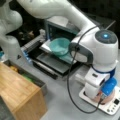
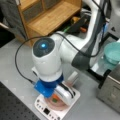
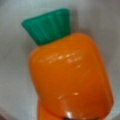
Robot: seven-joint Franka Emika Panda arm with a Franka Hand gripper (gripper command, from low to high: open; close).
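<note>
The hand (image 2: 58,98) is lowered over the toy carrot (image 3: 68,75), which lies in a pale bowl (image 2: 65,106) on the scale (image 1: 110,106). Finger state: cannot tell. Centre the fingers across the carrot body.

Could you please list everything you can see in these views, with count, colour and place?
toy carrot: one, orange with a green top, fills the wrist view, lying in a pale dish.
scale: one, white, at a front view's bottom right, under the gripper.
bowl: one, teal, on the open door of the oven.
oven: one, dark with a silver frame, at a front view's top centre.
shelf: one, wooden, at a front view's bottom left.
cable: one, black, looping beside the arm.
gripper: one, white with blue, low over the scale.
</note>
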